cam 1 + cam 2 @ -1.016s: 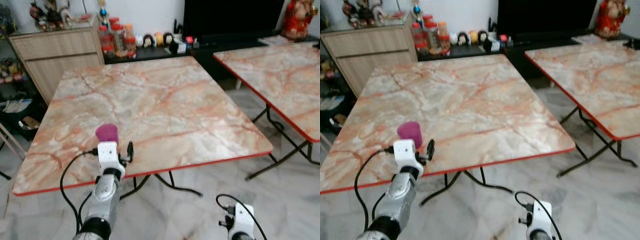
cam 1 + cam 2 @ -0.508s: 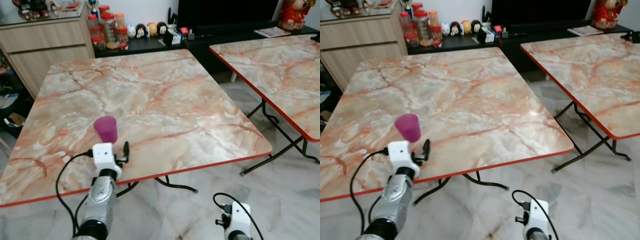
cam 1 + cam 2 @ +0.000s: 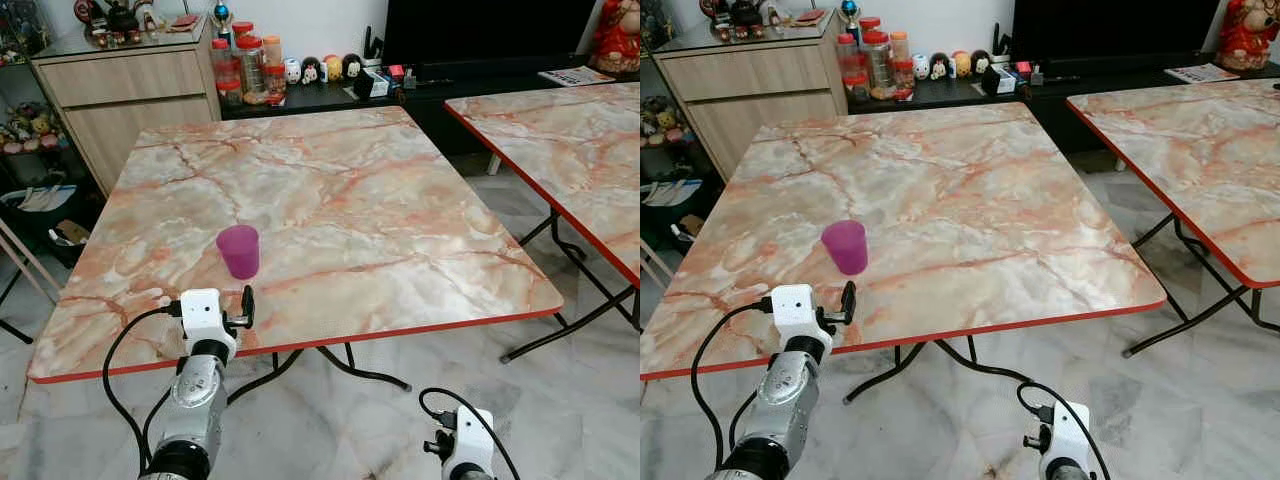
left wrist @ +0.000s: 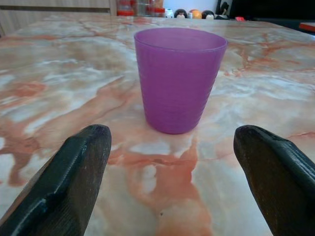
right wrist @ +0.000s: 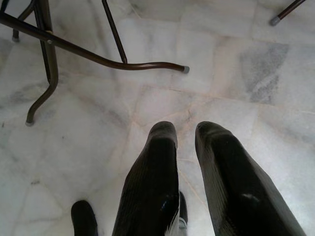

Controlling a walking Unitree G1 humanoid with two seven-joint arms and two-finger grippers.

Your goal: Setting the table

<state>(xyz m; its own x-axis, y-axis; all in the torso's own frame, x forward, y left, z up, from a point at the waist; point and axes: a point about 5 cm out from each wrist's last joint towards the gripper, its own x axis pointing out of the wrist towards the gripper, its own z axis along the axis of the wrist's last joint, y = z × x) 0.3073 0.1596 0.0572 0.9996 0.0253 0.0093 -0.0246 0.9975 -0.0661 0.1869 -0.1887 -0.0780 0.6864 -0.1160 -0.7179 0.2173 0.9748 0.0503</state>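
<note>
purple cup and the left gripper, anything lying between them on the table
Nothing: bare marble tabletop separates the purple cup from the open left gripper, clearest in the left wrist view.

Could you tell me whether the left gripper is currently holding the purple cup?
No, the purple cup stands free on the table, beyond the open left gripper.

Purple cup [image 4: 179, 78] now released, left gripper [image 4: 172, 177] fingers [image 4: 74, 182] withdrawn, apart.

Head stereo pair looks down on counter [image 3: 380, 200] — wide overlap. Left wrist close along counter; right wrist faces floor [image 5: 236, 64].
</note>
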